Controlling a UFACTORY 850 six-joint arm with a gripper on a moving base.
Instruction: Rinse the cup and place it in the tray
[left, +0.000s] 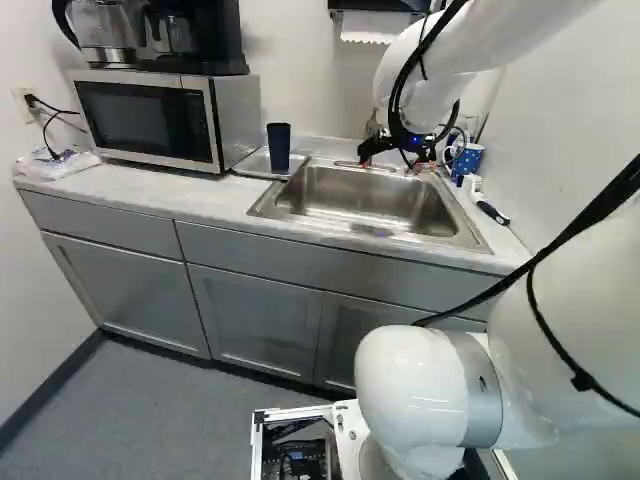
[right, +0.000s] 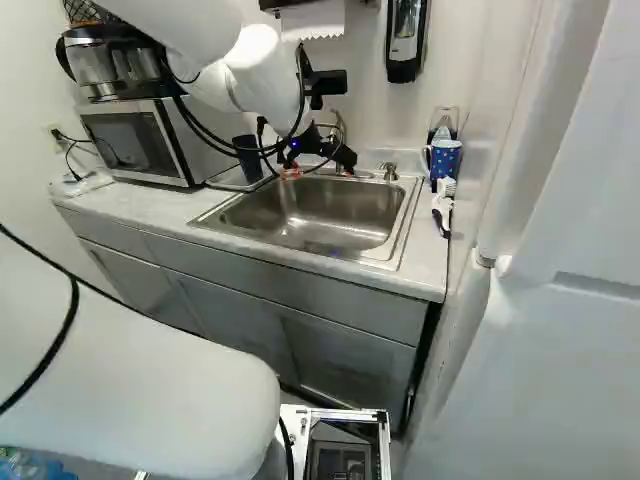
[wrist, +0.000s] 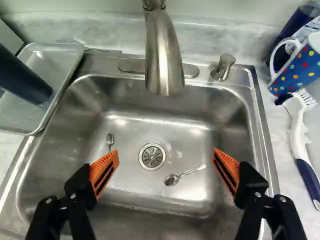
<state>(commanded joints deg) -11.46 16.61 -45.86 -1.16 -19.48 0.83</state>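
While the gripper (left: 396, 166) hangs over the far part of the sink (left: 365, 200) in the left base view, the cup (left: 278, 147), dark and upright, stands on the tray (left: 246, 166) between the sink and the microwave (left: 150, 120). A coffee maker (left: 205, 35) sits on top of the microwave. At the sink's other side, a spotted mug (left: 468, 160) stands on the bench (left: 150, 195), with a brush (left: 490, 211) lying near it.

The right base view shows the tap (right: 341, 128) behind the sink, close to the gripper, and the cup upright beyond the arm. A bottle (right: 441, 132) stands just behind the mug; paper (right: 312, 20) and a dispenser (right: 405, 40) are on the wall above.

In the wrist view, the fingers (wrist: 105, 172) stand wide apart and have hold of nothing. The sink lies under them, with the drain (wrist: 152, 156) between them as seen from above. One spoon (wrist: 185, 175) rests near the drain; another (wrist: 110, 142) lies near a fingertip. The tap is ahead of the gripper, and the cup and tray are ahead and off to one side, well apart from the fingers.
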